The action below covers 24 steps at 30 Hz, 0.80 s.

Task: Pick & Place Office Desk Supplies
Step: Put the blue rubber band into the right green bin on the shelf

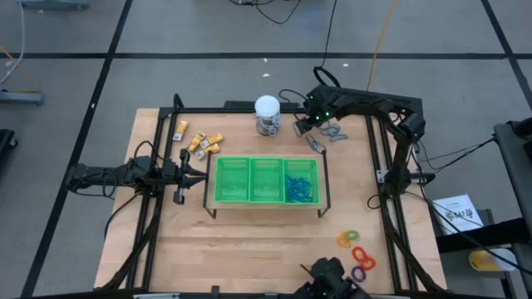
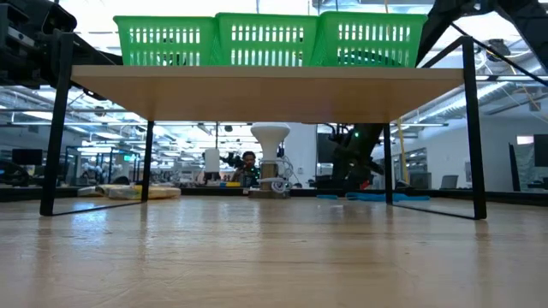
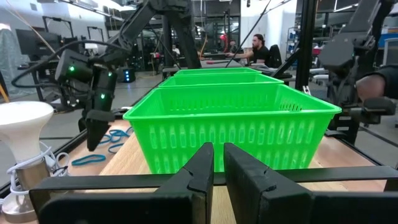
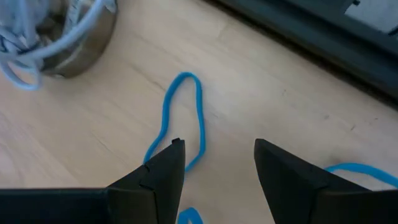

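Overhead, table-level, two wrist cams; all share table

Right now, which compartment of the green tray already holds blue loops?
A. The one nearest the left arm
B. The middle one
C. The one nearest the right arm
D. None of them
C: in the high view the blue loops lie in the compartment of the green tray on the right arm's side, while the other two compartments look bare.
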Each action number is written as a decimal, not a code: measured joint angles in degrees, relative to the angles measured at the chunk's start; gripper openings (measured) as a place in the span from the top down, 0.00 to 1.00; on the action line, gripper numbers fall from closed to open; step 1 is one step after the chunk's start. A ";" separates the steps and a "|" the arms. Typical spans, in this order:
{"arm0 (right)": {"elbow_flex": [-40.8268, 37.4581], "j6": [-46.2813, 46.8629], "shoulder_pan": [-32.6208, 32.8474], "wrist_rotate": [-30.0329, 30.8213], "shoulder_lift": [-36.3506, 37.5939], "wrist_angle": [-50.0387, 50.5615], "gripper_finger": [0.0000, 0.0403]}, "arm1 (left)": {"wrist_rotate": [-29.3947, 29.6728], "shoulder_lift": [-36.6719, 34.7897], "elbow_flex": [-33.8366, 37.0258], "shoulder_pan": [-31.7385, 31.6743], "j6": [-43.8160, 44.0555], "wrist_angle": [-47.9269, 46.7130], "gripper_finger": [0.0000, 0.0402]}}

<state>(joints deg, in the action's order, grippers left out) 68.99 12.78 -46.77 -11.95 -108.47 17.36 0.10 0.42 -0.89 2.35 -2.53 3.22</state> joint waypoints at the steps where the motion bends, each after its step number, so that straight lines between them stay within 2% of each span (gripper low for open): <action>1: 0.00 -0.01 0.20 0.01 -0.47 -0.04 0.55 | 0.00 0.00 0.00 0.00 -0.01 0.00 0.89; 14: 0.02 -0.13 2.69 1.78 -1.61 -1.88 0.56 | 0.00 0.01 0.02 -0.01 0.00 0.00 0.89; 18: 0.02 -1.51 3.74 5.03 -1.64 -1.55 0.61 | 0.00 0.01 0.02 0.00 0.00 0.00 0.89; 24: 0.02 -2.18 4.65 7.99 -1.65 -0.39 0.74 | 0.00 0.01 0.02 -0.02 0.00 0.00 0.89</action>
<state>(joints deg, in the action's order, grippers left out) 69.01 10.61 -42.13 -3.96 -110.13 16.97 0.10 0.43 -0.86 2.33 -2.52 3.22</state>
